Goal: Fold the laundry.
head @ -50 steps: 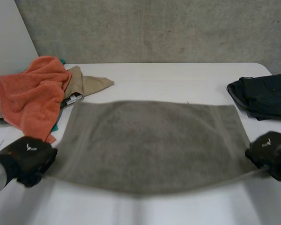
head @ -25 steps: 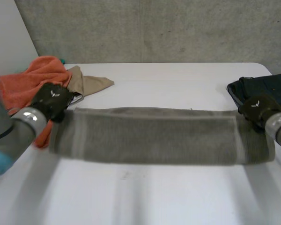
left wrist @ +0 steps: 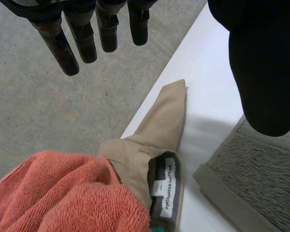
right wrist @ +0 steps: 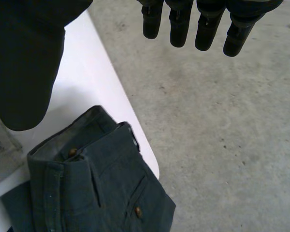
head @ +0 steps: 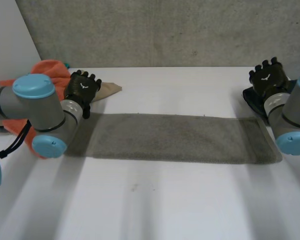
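Grey towel [head: 175,137] folded into long strip on white table [head: 180,200]: soft, limp, light; probably best pinched at end corners. Left hand [head: 82,87], right hand [head: 267,77] straight-fingered, empty.

The head view looks down over the whole table [head: 155,200]; the close wrist views share its upper-left tan garment [head: 108,90] and upper-right dark trousers [head: 253,104].

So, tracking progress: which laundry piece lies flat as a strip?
The grey towel: one long flat band; the orange towel and tan garment lie bunched together.
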Tool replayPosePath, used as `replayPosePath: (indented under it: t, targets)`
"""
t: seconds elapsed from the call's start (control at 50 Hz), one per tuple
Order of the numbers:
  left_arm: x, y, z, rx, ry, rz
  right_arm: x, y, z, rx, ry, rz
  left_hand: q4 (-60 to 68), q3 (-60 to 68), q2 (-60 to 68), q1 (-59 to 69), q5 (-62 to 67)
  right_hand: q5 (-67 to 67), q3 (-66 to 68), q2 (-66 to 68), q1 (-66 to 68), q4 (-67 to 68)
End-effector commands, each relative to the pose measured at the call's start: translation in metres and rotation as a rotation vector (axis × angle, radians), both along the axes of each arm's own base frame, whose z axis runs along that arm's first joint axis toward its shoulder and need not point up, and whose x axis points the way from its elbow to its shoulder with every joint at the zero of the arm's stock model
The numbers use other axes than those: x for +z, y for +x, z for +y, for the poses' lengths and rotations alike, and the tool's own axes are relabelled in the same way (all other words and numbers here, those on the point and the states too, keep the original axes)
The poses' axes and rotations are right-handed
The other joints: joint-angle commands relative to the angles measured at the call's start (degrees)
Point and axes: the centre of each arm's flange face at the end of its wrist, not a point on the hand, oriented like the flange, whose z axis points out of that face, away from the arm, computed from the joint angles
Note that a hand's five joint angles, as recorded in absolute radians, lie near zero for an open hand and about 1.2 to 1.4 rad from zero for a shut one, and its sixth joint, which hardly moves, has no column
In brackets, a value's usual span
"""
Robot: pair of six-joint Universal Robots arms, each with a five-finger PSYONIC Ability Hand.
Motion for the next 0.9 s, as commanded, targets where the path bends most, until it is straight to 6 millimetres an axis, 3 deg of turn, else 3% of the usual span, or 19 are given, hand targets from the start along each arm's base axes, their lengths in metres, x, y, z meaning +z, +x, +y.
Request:
replayPosePath:
  t: [0.02, 0.06, 0.16, 0.24, 0.48, 0.52, 0.54, 0.56, 0.7, 0.84, 0.9]
  targets:
    - [0.028, 0.015, 0.037, 0.021, 0.013, 0.002, 0.022, -0.01, 0.054, 0.04, 0.174, -0.145, -1.41, -1.91, -1.76, -0.49, -2.42, -2.68, -1.91, -1.97, -2.88, -2.02]
    - [0.029, 0.017, 0.042, 0.023, 0.02, 0.003, 0.021, -0.019, 0.064, 0.041, 0.253, -0.17, -1.41, -1.91, -1.76, -0.49, -2.42, -0.27, 0.51, 0.44, -0.47, 0.39]
    - [0.036, 0.025, 0.06, 0.031, 0.049, 0.053, -0.006, -0.057, 0.089, -0.018, 0.532, -0.263, -1.25, -1.74, -1.59, -0.32, -2.26, 11.66, 12.43, 12.37, 11.46, 12.32]
    - [0.029, 0.025, 0.07, 0.021, 0.093, 0.114, -0.026, -0.065, 0.1, -0.006, 0.6, -0.29, -1.08, -1.57, -1.43, -0.15, -2.09, 14.05, 14.83, 14.77, 13.85, 14.72]
    - [0.021, 0.022, 0.076, -0.007, 0.116, 0.152, -0.053, -0.073, 0.089, -0.009, 0.536, -0.288, -0.4, -0.9, -0.75, 0.52, -1.41, 17.07, 17.84, 17.78, 16.87, 17.73]
    - [0.02, 0.022, 0.076, -0.008, 0.118, 0.152, -0.058, -0.073, 0.087, -0.01, 0.544, -0.29, -0.4, -0.9, -0.75, 0.52, -1.41, 26.61, 27.38, 27.32, 26.41, 27.27]
    - [0.02, 0.022, 0.076, -0.007, 0.121, 0.152, -0.06, -0.074, 0.086, -0.012, 0.541, -0.291, -0.57, -1.07, -0.92, 0.35, -1.58, 43.16, 43.93, 43.87, 42.96, 43.82]
    - [0.019, 0.023, 0.077, -0.006, 0.124, 0.151, -0.059, -0.075, 0.082, -0.012, 0.515, -0.291, -0.57, -1.07, -0.92, 0.35, -1.58, 67.08, 67.85, 67.79, 66.88, 67.74]
    - [0.017, 0.025, 0.08, -0.001, 0.134, 0.148, -0.06, -0.086, 0.075, -0.043, 0.457, -0.301, -0.74, -1.24, -1.09, 0.18, -1.75, 67.32, 68.09, 68.03, 67.12, 67.98]
    - [0.028, 0.029, 0.084, 0.003, 0.113, 0.154, -0.035, -0.148, 0.056, -0.185, 0.348, -0.195, -0.91, -1.4, -1.26, 0.02, -1.92, 67.32, 68.09, 68.03, 67.12, 67.98]
    - [0.034, 0.03, 0.087, 0.002, 0.102, 0.158, -0.027, -0.163, 0.05, -0.208, 0.306, -0.091, -1.08, -1.57, -1.43, -0.15, -2.09, 67.32, 68.09, 68.03, 67.12, 67.98]
